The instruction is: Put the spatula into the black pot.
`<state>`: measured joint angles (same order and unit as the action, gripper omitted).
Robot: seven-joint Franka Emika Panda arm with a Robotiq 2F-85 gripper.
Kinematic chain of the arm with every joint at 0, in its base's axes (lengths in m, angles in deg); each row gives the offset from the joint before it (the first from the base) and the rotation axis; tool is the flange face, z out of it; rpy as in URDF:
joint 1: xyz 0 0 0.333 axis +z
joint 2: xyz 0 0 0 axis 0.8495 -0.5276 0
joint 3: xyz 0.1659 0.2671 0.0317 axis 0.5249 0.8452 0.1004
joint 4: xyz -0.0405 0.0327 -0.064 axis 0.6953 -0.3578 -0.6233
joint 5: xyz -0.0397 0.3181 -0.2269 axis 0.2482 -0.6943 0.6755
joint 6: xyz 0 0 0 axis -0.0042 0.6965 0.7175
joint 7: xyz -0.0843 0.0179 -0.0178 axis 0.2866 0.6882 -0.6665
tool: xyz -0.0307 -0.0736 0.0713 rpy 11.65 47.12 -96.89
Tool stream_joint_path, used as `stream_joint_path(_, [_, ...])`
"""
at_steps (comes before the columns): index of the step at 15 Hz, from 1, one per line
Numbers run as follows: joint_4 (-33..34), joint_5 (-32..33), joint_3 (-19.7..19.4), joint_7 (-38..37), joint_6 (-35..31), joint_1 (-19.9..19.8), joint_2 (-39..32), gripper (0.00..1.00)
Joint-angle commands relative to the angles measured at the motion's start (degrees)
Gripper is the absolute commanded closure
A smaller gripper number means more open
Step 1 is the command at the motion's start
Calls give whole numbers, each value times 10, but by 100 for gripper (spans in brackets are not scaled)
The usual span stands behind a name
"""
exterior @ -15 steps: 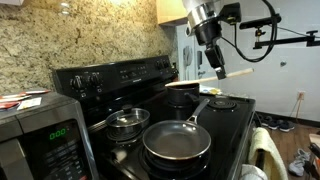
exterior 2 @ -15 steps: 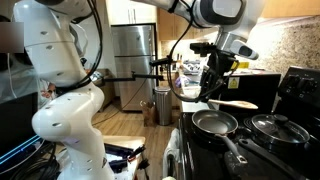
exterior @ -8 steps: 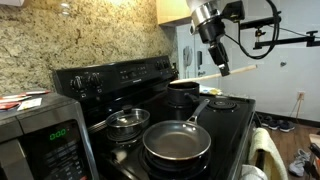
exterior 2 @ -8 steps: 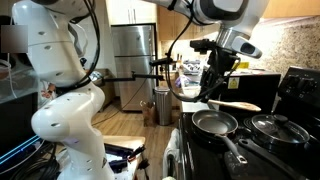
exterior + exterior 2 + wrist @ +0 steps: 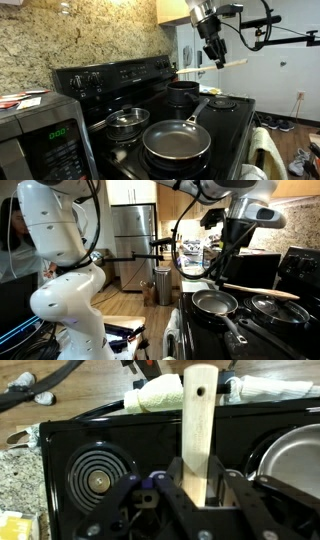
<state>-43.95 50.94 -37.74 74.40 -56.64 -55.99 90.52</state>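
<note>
spatula was noted pinched between the fingers, lifted higher than a second before; pot not yet reached, placement judged outstanding.

We see a kitchen. We spot a black stove, a microwave and a big silver fridge.

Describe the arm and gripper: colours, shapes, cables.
The arm is built of glossy white, rounded segments. The gripper is black and boxy, with slim dark fingers. Black cables loop beside the arm in an exterior view.
</note>
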Motion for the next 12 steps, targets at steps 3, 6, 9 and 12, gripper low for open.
stream_joint_path(3, [100, 3, -31, 8, 36, -34, -82, 93])
stream_joint_path(6, [83, 0, -35, 7, 18, -35, -72, 70])
stream_joint_path(9, [89, 0, -36, 3, 17, -36, -80, 70])
stream_joint_path(12, [115, 0, -42, 13, 32, -42, -98, 93])
